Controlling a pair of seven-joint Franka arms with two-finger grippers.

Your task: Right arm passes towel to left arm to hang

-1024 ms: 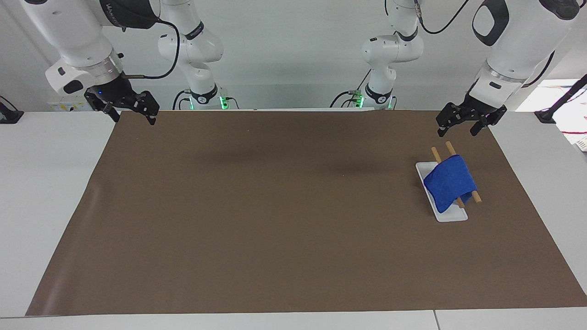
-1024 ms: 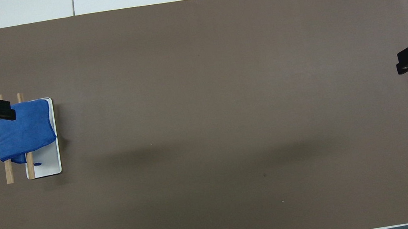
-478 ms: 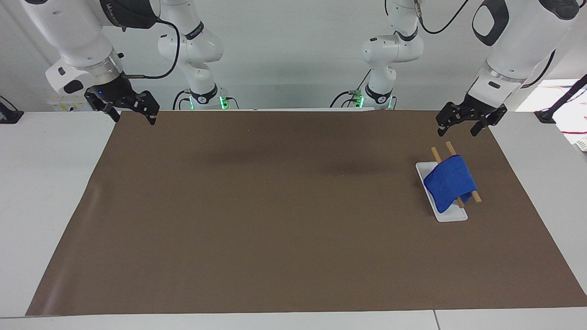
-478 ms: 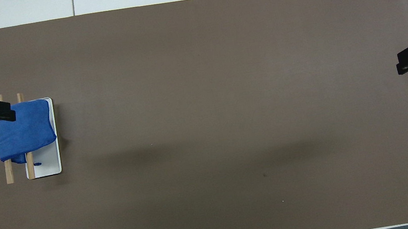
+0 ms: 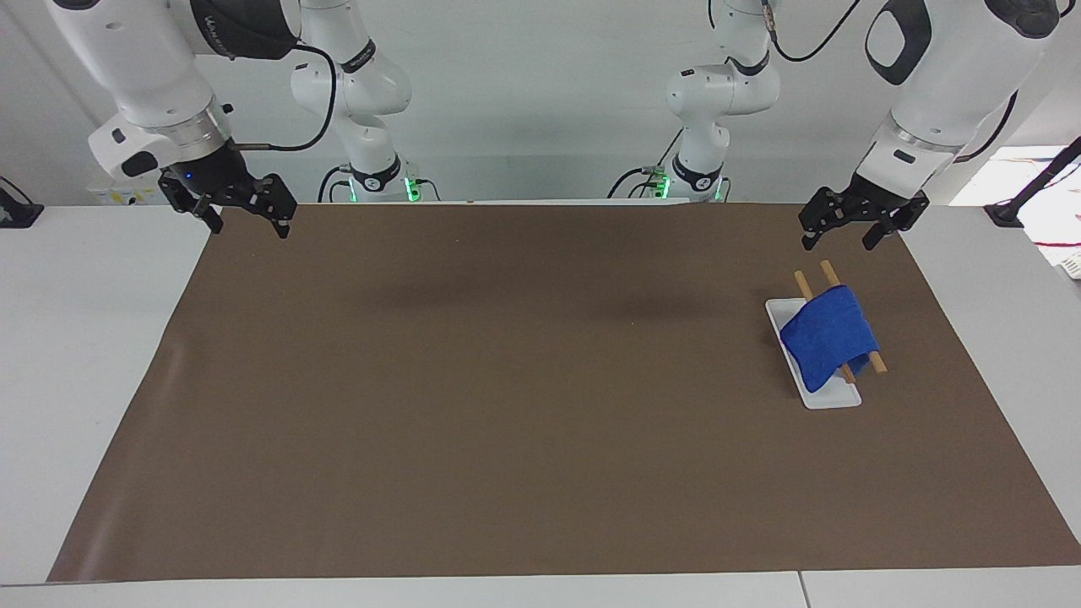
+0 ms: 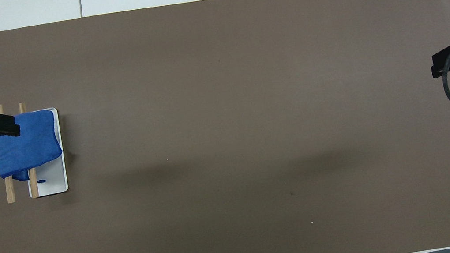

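The towel (image 5: 828, 338) is fuzzy blue cloth, draped over two matt, bare wooden dowels (image 5: 876, 361) above a smooth, glossy white tray (image 5: 832, 397). A matt brown paper-like sheet (image 5: 540, 405) covers the smooth white tabletop (image 5: 84, 338). The arms' shells (image 5: 143, 59) are glossy white plastic.

Both arms (image 5: 143, 76) are glossy white with black joint covers. The grippers (image 5: 245, 215) are black. Black cables (image 5: 317, 93) loop along them, and green lights (image 5: 411, 187) glow at the bases.
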